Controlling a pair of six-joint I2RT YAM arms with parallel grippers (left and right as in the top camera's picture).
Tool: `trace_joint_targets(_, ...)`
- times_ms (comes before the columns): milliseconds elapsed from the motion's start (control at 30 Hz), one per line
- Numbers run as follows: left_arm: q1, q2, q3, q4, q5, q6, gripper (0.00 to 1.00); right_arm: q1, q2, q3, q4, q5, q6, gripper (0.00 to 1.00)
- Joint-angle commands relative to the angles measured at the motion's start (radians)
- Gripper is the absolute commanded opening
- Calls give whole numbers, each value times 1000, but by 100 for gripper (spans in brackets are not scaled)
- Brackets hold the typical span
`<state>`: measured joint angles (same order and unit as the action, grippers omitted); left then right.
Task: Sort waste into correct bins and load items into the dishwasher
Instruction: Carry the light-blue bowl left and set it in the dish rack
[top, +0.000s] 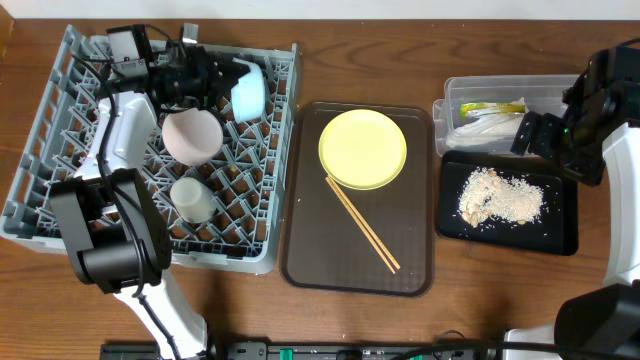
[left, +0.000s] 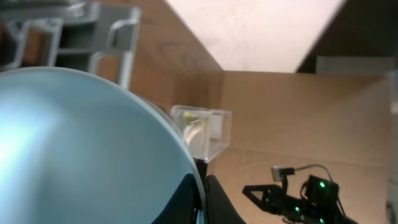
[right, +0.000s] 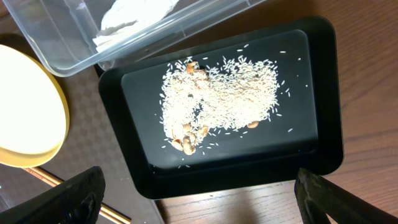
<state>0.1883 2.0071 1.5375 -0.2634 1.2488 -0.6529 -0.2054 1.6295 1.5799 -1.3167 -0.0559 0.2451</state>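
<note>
Left gripper (top: 218, 76) is clamping light blue bowl (top: 249, 88) by its rim at dish rack (top: 60, 130) upper-right edge. Right gripper (right: 199, 194) is hovering, fingers spread apart, over black tray (right: 329, 93).

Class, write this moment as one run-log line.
left end effector: shut on light blue bowl over dish rack | right end effector: open above black tray | plate, chopsticks: on brown tray

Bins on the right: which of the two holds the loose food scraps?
The shallow black tray, the lower one in the overhead view; the food scraps lie spread across it. The clear tub beside it holds crumpled white paper and a wrapper instead.
</note>
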Motion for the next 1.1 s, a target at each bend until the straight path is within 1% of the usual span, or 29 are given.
trace_joint_targets(0, -2, 18, 9, 47, 80, -65, 8, 4, -18, 9, -1, -2, 9, 95)
trace_joint_targets(67, -2, 18, 9, 46, 79, -82, 7, 4, -18, 9, -1, -2, 9, 95)
trace_joint_targets(333, 8, 19, 4, 41, 37, -72, 8, 4, -18, 9, -1, -1, 8, 95)
trace_joint_targets(467, 25, 19, -4, 3, -26, -16, 8, 4, -18, 10, -3, -1, 8, 95)
trace_joint_targets(667, 73, 19, -10, -134, -179, 136, 8, 4, -18, 10, -6, -1, 8, 95)
trace_joint_targets(733, 93, 19, -10, -152, -192, 160, 9, 4, -18, 9, -5, -1, 8, 95)
trace_joint_targets(767, 103, 19, -10, -152, -192, 163, 13, 4, -18, 10, -5, -1, 8, 95)
trace_joint_targets(800, 117, 18, -10, -151, -192, 163, 21, 4, -18, 10, -5, -1, 8, 95)
trace_joint_targets(833, 126, 18, -9, -151, -192, 163, 25, 4, -18, 10, -5, -1, 8, 95)
trace_joint_targets(933, 155, 18, -9, -151, -192, 163, 39, 4, -18, 9, -5, -1, 8, 95)
trace_joint_targets(1000, 171, 16, -8, -148, -191, 163, 46, 4, -18, 9, -5, -1, 8, 96)
trace_joint_targets(1033, 182, 8, -8, -146, -191, 167, 50, 4, -18, 10, -5, -1, 8, 95)
trace_joint_targets(1067, 187, -18, -8, -147, -192, 203, 54, 4, -18, 9, -8, -1, 8, 95)
